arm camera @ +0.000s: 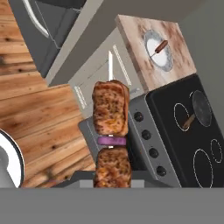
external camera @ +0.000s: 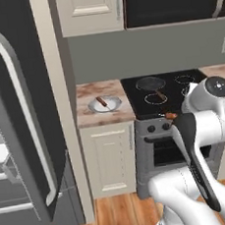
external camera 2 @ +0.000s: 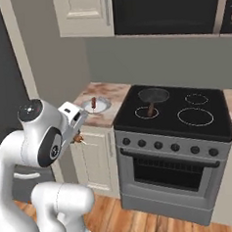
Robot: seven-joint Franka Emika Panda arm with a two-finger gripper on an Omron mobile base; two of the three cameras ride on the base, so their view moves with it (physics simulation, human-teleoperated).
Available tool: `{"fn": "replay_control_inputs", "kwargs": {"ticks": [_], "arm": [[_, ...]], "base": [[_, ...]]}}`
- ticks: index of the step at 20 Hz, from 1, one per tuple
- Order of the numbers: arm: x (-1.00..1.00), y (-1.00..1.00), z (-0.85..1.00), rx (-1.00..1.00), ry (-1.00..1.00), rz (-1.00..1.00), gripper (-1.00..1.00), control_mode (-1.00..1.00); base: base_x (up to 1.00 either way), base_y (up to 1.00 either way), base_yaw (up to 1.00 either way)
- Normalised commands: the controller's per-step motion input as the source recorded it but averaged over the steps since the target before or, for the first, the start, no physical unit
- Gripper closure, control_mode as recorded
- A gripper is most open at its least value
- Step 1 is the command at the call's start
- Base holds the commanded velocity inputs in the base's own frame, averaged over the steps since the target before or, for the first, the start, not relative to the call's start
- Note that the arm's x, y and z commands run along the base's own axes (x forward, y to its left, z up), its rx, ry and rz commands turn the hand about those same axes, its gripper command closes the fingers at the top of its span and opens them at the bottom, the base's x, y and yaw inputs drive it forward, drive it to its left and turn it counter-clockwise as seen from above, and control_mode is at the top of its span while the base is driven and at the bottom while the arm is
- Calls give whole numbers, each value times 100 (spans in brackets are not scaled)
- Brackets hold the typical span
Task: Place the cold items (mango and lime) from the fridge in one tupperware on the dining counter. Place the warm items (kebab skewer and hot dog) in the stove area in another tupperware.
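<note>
We see our gripper (arm camera: 112, 186) closed on the kebab skewer (arm camera: 111, 138), which rises straight out from between the fingers in the hand view: two chunky, browned, rough-textured blocks of meat with a thin purple onion slice sandwiched between them. In the right base view the hand (external camera 2: 75, 122) hangs in the air in front of the cream cabinet, with a brown bit of the skewer showing just under it.

Beyond the skewer's tip lies the marbled brown-and-cream counter (arm camera: 175, 65), and on it a shallow round pale plate (arm camera: 158, 50) carrying the hot dog (arm camera: 161, 46), a slim reddish-brown cylinder lying flat. Beside that counter, to the gripper's far side, sits the stove area (arm camera: 192, 131): a glossy black glass cooktop with white ring burners, a small dark round pan (arm camera: 201, 107) with a brown handle resting on one ring, and a row of round black knobs on the steel front below.

The fridge (external camera: 22, 125), dark grey with a long curved pale handle, stands well apart from the gripper, past the cabinet. Warm wooden floor planks (arm camera: 39, 113) run beneath.
</note>
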Motion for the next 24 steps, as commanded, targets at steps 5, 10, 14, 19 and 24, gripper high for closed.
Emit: {"fn": "replay_control_inputs", "kwargs": {"ticks": [5, 10, 14, 19, 24], "arm": [[0, 0, 0, 0, 0, 0, 100, 100], [0, 0, 0, 0, 0, 0, 100, 100], [0, 0, 0, 0, 0, 0, 100, 100], [0, 0, 0, 0, 0, 0, 100, 100], [0, 0, 0, 0, 0, 0, 100, 100]], "base": [[-100, 0, 7], [-100, 0, 6], [-100, -2, 5], [-100, -4, 6], [-100, 0, 4]]}}
